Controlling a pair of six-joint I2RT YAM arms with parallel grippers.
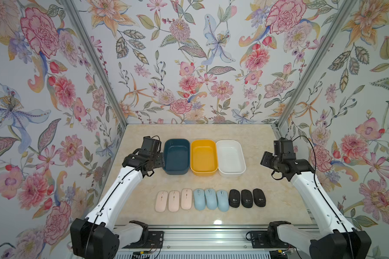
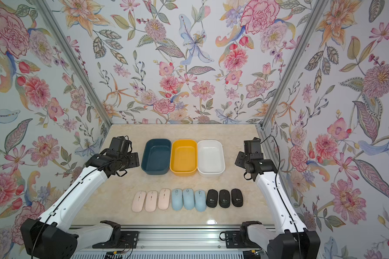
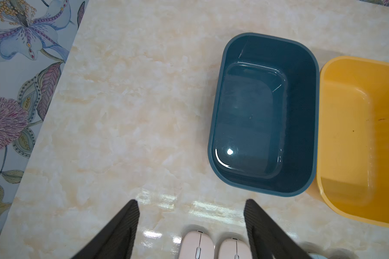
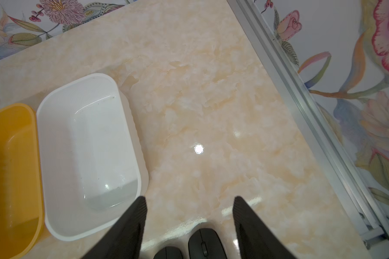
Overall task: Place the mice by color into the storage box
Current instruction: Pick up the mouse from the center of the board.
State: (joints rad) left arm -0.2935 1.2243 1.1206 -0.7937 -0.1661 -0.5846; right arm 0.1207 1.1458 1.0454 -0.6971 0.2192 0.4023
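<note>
Top views: pink mice (image 1: 173, 201), blue mice (image 1: 211, 199) and black mice (image 1: 247, 198), three apiece, lie in one row at the near edge of the table (image 1: 211, 132); none is boxed. The teal box (image 1: 176, 156), yellow box (image 1: 204, 157) and white box (image 1: 230, 157) stand empty behind the row. Step, as judged: the first pick is pending, and it calls for a descent onto one mouse. The left gripper (image 3: 191, 201), spread and empty, is raised behind the pink end. The right gripper (image 4: 189, 198), likewise spread and empty, is raised behind the black end.

On my remote feed, a glossy cream marble-look tabletop (image 1: 198, 132) sits boxed in by floral wallpaper (image 1: 189, 67) from 9 through 12 to 3 o'clock, with aluminium posts (image 1: 95, 62) at 10 and 2 and a silver rail (image 1: 202, 237) at 6.
</note>
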